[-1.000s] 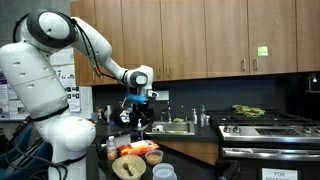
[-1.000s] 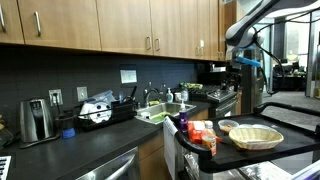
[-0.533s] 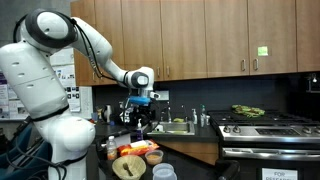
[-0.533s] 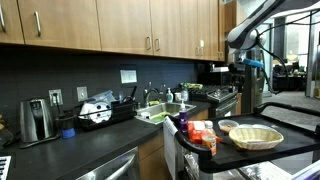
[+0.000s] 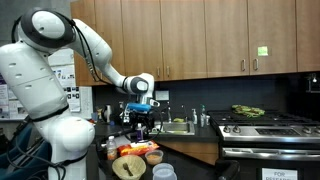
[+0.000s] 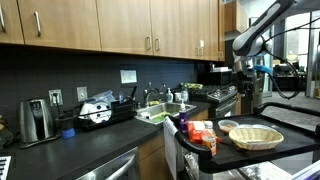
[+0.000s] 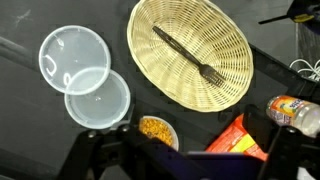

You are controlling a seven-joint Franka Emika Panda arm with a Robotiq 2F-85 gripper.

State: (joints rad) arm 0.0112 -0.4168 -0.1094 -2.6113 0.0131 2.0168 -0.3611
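Bowl (image 7: 157, 130) lies below the gripper (image 5: 140, 119), wide open and empty; approach stage, a grasp needs descent plus centring.

No text can be read with certainty. Dark print is carried by a white sign (image 5: 272, 175) on the oven front (image 5: 250, 158), but the letters are too small. A green note (image 5: 262, 50) is stuck on a cabinet door (image 5: 245, 30), and papers (image 5: 66, 76) are pinned further left; their writing is blurred. Print on the bottle (image 7: 290, 106) and the orange packet (image 7: 238, 140) is not legible either.
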